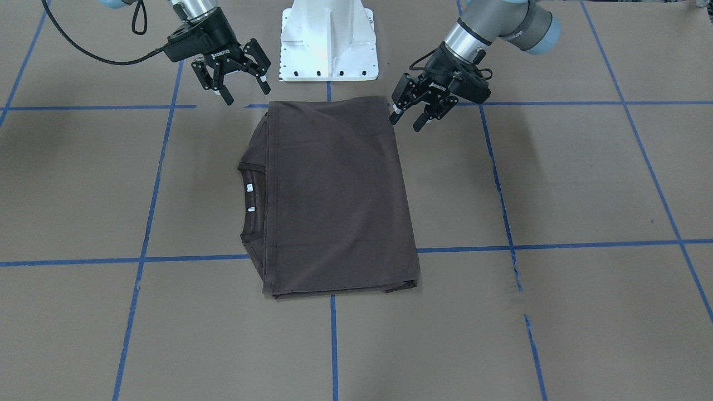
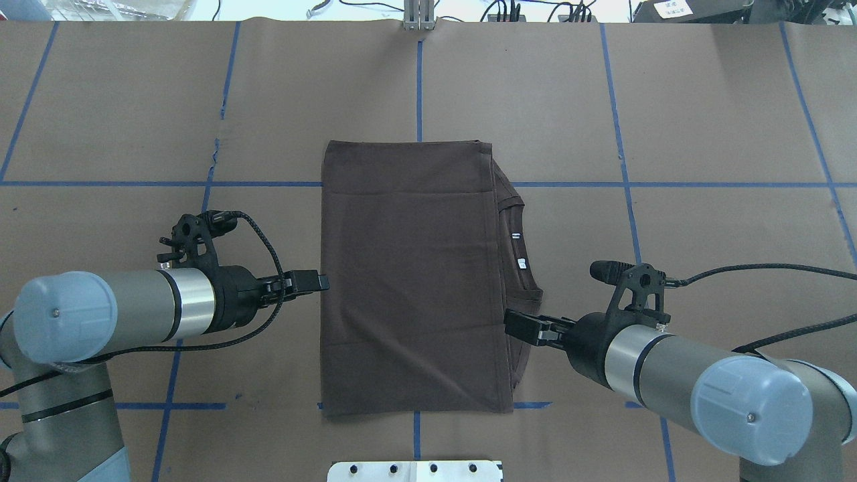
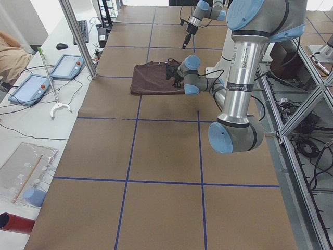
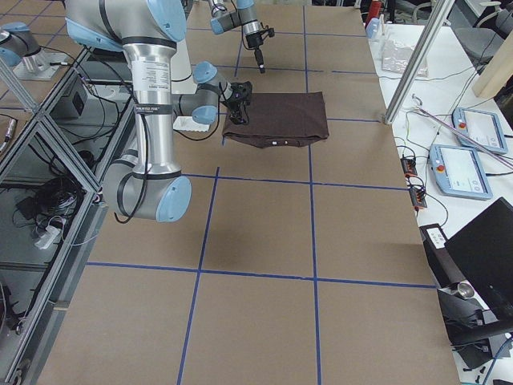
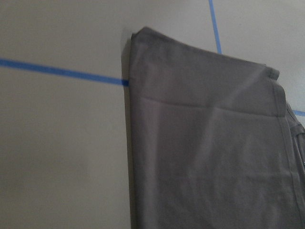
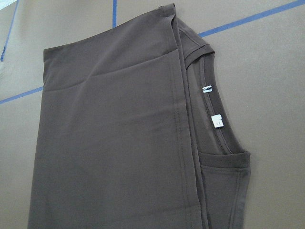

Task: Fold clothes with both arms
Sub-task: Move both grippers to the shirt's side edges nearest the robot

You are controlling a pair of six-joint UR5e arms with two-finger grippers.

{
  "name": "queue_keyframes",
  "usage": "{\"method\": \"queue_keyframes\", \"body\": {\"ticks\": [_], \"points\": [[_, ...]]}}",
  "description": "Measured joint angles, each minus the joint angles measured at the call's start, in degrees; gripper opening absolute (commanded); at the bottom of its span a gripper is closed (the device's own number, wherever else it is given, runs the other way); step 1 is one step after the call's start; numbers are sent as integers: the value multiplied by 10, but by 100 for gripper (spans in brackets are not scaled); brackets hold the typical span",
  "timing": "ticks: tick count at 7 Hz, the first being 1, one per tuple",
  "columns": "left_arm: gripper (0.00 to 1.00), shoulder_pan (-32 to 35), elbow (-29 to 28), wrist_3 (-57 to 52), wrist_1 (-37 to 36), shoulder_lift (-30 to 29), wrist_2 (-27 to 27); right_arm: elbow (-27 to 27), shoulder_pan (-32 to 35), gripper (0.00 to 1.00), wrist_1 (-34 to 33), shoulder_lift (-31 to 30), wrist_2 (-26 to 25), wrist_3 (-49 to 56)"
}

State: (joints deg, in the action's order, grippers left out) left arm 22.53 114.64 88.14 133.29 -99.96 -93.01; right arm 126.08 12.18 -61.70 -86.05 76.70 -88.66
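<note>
Overhead exterior view first: the brown-papered table (image 2: 703, 120) fills the frame, ruled into squares by blue tape lines (image 2: 622, 134), and that grid looks like the guide for squaring up the cloth. In come the two big shapes. The left arm (image 2: 100, 314) and the right arm (image 2: 669, 368) each reach toward the middle from their own side, so they mirror one another.

Between them the T-shirt (image 2: 408, 268) lies flat on the table's centre, already doubled into a tidy upright rectangle. The panels are folded over the chest, which is why no lettering shows.

Now the claws. The left gripper (image 1: 406, 121) hangs just off the shirt's edge on its side, fingers spread wide with nothing between them. The right gripper (image 1: 247, 93) does the same opposite, jaws apart and empty, clear of the fabric. My read is that they're lined up as a pair to pinch both edges together, so a further fold comes over evenly, though the job may be nearly finished.

Smaller details: the ribbed collar (image 6: 220, 138) peeks out from under the folded panel on the robot's right side, and the white neck tags (image 6: 217, 121) sit just inside it.
</note>
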Motion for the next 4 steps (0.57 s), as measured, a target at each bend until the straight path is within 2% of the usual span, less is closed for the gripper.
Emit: {"method": "queue_keyframes", "body": {"ticks": [1, 2, 3, 4], "points": [[100, -6, 4, -29, -5, 2, 4, 0, 2, 100, 0, 0, 0, 0], [82, -7, 6, -64, -19, 3, 5, 0, 4, 100, -1, 0, 0, 1], [47, -7, 7, -76, -33, 3, 5, 0, 4, 100, -2, 0, 0, 1], [55, -8, 7, -34, -39, 3, 4, 0, 5, 100, -3, 0, 0, 1]]}}
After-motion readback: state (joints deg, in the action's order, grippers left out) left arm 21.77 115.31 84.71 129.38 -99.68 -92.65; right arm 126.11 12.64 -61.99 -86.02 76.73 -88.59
